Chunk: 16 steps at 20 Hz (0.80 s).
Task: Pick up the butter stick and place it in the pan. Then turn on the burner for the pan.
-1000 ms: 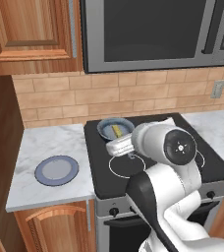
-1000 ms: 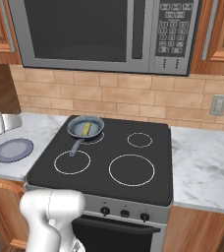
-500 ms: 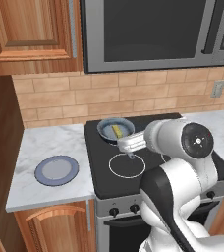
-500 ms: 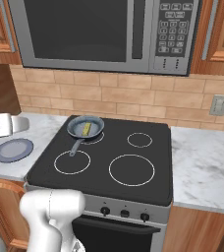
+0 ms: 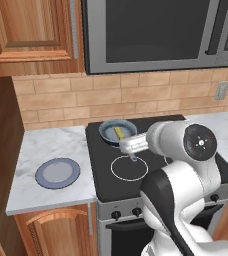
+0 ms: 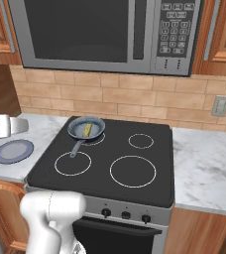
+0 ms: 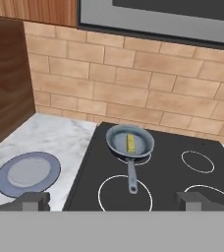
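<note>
The white arm (image 5: 186, 150) reaches left across the black cooktop (image 5: 106, 172) with its claw hidden from here, while the pan (image 5: 117, 132) holding the butter stick (image 5: 119, 133) sits just behind its forward end and a blue-grey plate (image 5: 57, 173) lies on the marble counter (image 5: 46, 150), well off to its left.

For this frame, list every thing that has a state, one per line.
butter stick: lying inside the pan, not held
pan: upright on the rear left burner, handle toward the front
burner under the pan: no glow visible
plate: flat on the counter, nothing on it
tool: open, holding nothing
microwave: door closed
</note>
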Available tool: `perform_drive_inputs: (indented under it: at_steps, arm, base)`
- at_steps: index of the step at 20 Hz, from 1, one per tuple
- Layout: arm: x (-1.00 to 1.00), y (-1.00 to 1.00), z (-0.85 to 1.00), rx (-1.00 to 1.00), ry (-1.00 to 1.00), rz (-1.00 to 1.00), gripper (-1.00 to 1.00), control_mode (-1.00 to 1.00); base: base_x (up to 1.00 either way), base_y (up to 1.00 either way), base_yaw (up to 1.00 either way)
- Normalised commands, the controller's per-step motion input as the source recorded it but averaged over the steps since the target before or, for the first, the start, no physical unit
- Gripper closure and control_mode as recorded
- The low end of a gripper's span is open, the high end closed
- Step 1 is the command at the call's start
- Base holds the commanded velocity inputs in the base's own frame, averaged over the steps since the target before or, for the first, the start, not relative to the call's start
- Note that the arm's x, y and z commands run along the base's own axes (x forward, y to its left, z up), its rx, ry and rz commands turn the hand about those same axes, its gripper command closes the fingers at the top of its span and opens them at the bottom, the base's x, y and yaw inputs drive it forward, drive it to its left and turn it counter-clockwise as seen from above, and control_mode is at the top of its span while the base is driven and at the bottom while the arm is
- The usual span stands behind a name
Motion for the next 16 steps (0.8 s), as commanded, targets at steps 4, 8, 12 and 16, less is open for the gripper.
perform_drive_inputs:
  at_steps: [4,8,12,16]
  arm:
    - [0.0,-0.01,0.0,0.0,-0.01,0.0,-1.0,-1.0]
    - [0.0,0.0,0.0,0.0,0.0,0.0,-1.0,-1.0]
    - [0.0,0.0,0.0,0.0,0.0,0.0,-1.0,-1.0]
    - [0.0,-0.04,0.0,0.0,0.0,0.0,-1.0,-1.0]
  base:
    - [0.0,0.0,0.0]
    - [0.0,0.0,0.0]
    - [0.0,0.0,0.0]
    - [0.0,0.0,0.0]
